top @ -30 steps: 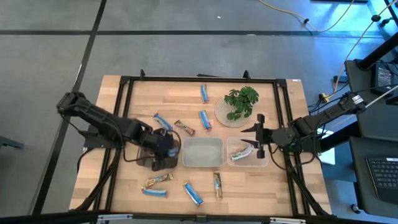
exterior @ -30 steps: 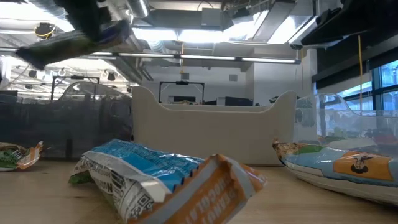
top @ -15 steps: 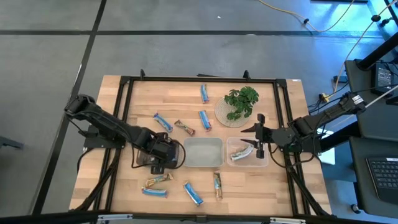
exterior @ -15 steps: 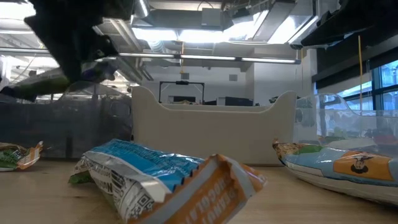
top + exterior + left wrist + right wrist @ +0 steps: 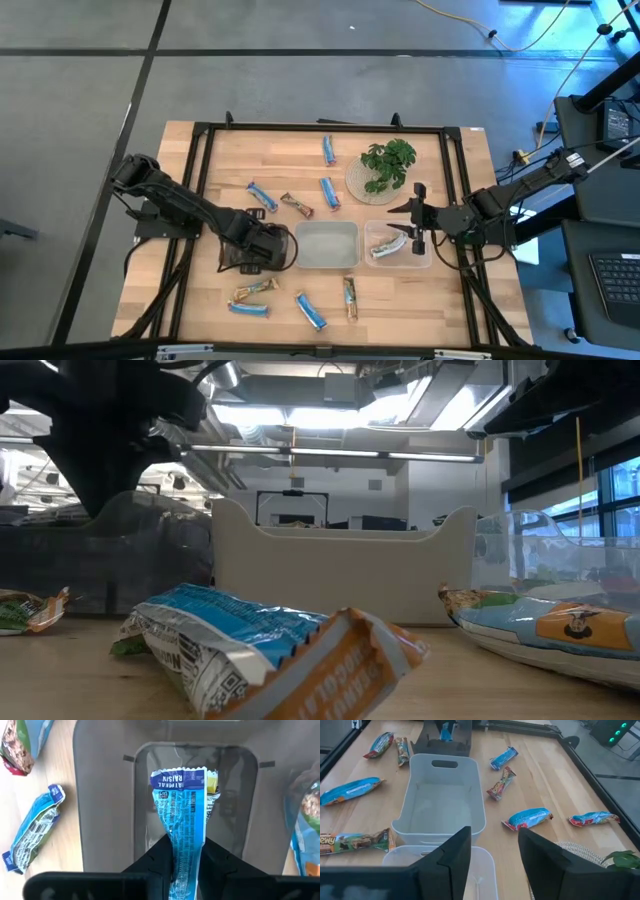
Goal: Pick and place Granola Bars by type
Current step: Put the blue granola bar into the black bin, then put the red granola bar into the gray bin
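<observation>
While the left gripper [image 5: 185, 870] pinches a blue bar [image 5: 184, 820] across its middle, the bar hangs over the left tray [image 5: 107, 810], near the table's left-centre. Judged light, soft and crinkly, with slippery foil, a bar is best gripped at an end seal or across its narrow middle. The tray walls leave little side room; a straight drop looks safest. The right gripper [image 5: 492, 857] waits with fingers apart over the right tray [image 5: 428, 262], near the right edge. Loose bars [image 5: 250, 298] lie along the near edge.
</observation>
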{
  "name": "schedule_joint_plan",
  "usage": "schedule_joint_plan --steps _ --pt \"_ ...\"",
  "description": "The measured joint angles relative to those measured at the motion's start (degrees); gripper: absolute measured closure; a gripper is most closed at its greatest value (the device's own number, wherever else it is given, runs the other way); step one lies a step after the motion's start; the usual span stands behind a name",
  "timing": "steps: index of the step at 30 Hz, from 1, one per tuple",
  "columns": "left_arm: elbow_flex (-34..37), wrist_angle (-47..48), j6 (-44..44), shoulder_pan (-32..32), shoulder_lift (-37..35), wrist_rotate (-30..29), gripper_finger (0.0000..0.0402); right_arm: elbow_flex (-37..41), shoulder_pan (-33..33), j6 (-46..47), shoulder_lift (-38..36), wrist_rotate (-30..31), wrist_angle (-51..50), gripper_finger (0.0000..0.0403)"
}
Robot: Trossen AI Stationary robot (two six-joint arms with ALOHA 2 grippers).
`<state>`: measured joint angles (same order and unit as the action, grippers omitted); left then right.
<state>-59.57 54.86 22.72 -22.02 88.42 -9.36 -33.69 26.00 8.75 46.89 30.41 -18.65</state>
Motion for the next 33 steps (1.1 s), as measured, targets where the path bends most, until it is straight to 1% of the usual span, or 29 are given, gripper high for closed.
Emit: schedule_joint_plan --steps 6,9,15,19,23,33 --pt "0.0 -0.6 0.2 0.0 -0.4 -0.1 0.0339 0.0 0.0 -0.1 0.0 0.0 0.0 0.0235" --pt "0.0 -0.7 1.2 0.0 -0.4 -0.1 0.0334 0.0 0.0 0.0 0.0 0.0 0.0 0.0235" --pt "0.0 -0.7 2.1 0.0 -0.4 -0.3 0.031 0.0 0.0 0.0 0.0 0.0 0.0 0.0235" --pt "0.0 -0.7 2.1 0.0 -0.4 -1.7 0.029 0.0 0.0 -0.1 0.0 0.0 0.0 0.0235" --pt "0.0 -0.6 2.2 0.5 -0.7 -1.5 0.0279 0.0 0.0 -0.1 0.0 0.0 0.0 0.0235" --pt "0.0 -0.9 3.1 0.8 -1.7 -1.0 0.0277 0.0 0.0 -0.2 0.0 0.0 0.0 0.0235"
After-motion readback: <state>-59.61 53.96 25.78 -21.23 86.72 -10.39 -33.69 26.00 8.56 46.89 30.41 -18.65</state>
